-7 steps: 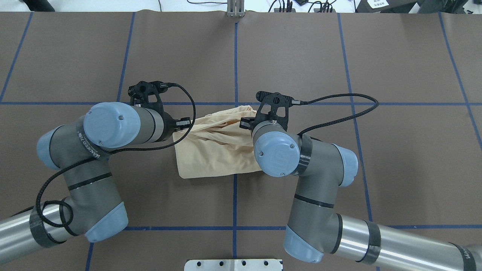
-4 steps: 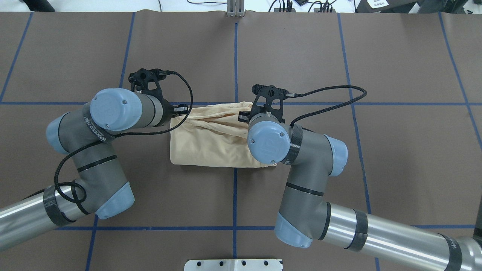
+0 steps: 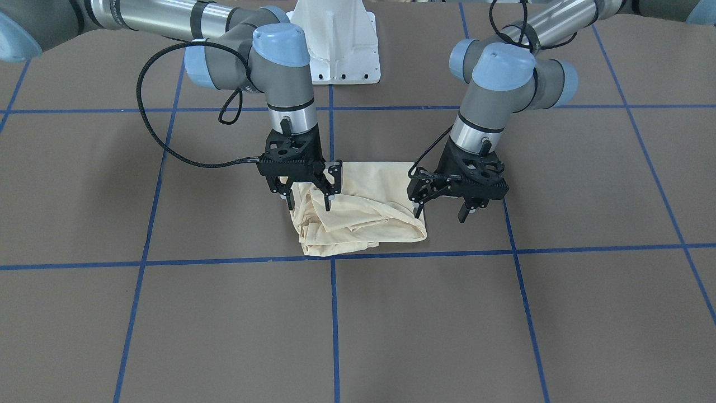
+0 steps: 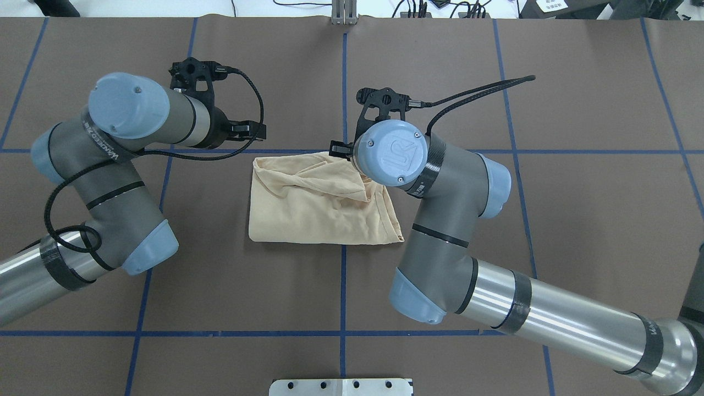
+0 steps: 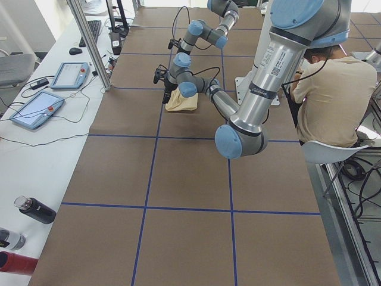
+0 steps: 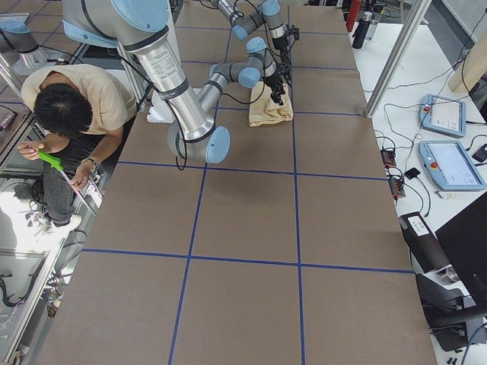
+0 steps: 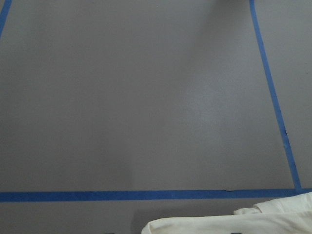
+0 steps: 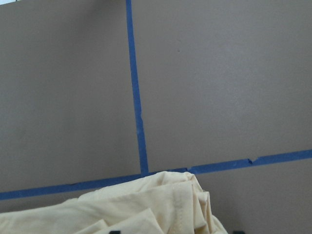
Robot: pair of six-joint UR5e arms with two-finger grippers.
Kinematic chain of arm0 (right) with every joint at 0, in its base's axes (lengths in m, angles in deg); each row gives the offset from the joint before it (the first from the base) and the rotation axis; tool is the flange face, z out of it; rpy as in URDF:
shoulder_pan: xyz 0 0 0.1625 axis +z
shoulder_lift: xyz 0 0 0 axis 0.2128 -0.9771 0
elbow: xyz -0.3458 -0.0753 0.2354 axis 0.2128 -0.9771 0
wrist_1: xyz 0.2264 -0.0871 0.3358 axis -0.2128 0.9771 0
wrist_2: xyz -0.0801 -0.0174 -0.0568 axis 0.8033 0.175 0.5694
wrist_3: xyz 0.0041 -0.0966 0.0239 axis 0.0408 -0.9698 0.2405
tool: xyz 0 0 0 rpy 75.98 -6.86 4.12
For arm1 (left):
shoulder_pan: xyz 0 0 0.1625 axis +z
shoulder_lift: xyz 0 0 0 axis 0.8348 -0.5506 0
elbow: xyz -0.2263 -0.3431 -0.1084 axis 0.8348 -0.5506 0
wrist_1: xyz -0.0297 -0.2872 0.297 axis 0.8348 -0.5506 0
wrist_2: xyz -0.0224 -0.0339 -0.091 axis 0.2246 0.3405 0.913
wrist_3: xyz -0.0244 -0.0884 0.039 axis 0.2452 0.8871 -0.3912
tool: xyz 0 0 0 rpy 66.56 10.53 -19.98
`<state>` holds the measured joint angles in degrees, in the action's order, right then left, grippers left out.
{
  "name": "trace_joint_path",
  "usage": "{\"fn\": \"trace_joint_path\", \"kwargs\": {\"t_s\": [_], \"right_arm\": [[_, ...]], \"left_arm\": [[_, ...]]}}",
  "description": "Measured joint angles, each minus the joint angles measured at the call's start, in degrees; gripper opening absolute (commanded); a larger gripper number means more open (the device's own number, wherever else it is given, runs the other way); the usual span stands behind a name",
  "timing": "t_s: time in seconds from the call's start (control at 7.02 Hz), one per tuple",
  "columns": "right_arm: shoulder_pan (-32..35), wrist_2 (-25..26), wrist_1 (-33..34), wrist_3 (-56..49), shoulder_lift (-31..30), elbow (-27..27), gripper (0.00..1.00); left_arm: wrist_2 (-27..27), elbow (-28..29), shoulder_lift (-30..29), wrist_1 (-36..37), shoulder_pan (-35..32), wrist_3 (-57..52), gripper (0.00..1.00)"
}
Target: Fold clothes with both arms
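The pale cream-yellow clothes (image 3: 369, 215) lie as a folded, rumpled bundle on the brown table (image 3: 168, 313), just inside a blue tape line. They also show from overhead (image 4: 313, 214). My right gripper (image 3: 309, 202) hovers over the bundle's bunched corner, its fingers spread and open. My left gripper (image 3: 440, 214) hangs open and empty just off the opposite edge, beside the cloth and not touching it. Each wrist view shows only a strip of the clothes (image 7: 234, 225) (image 8: 146, 209) at the bottom and no fingertips.
Blue tape lines (image 4: 344, 82) divide the table mat into squares. The white pedestal base (image 3: 335, 39) stands behind the shirt. A seated person (image 6: 68, 114) is beside the robot. Tablets (image 5: 36, 110) and bottles (image 5: 36, 210) lie along the far side bench.
Both grippers let go of the shirt's far edge and rose, moving toward the far side. The left gripper moved clear of the cloth. The shirt now lies settled on the table.
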<state>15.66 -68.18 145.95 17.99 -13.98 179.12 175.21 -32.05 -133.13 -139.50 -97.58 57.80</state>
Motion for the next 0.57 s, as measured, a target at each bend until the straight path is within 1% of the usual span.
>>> {"fn": "trace_joint_path", "kwargs": {"t_s": [0.14,0.43,0.57], "right_arm": [[-2.0,2.3,0.0,-0.2,0.4,-0.9,0.88],[-3.6,4.7,-0.2,-3.5,1.4,-4.2,0.81],[-3.8,4.9,-0.2,-4.9,1.7,-5.2,0.61]], "left_arm": [[0.8,-0.1,0.1,0.0,-0.7,-1.5,1.0],[1.1,-0.1,0.2,0.0,-0.9,-2.1,1.0],[1.1,-0.1,0.2,0.0,-0.9,-2.2,1.0]]}}
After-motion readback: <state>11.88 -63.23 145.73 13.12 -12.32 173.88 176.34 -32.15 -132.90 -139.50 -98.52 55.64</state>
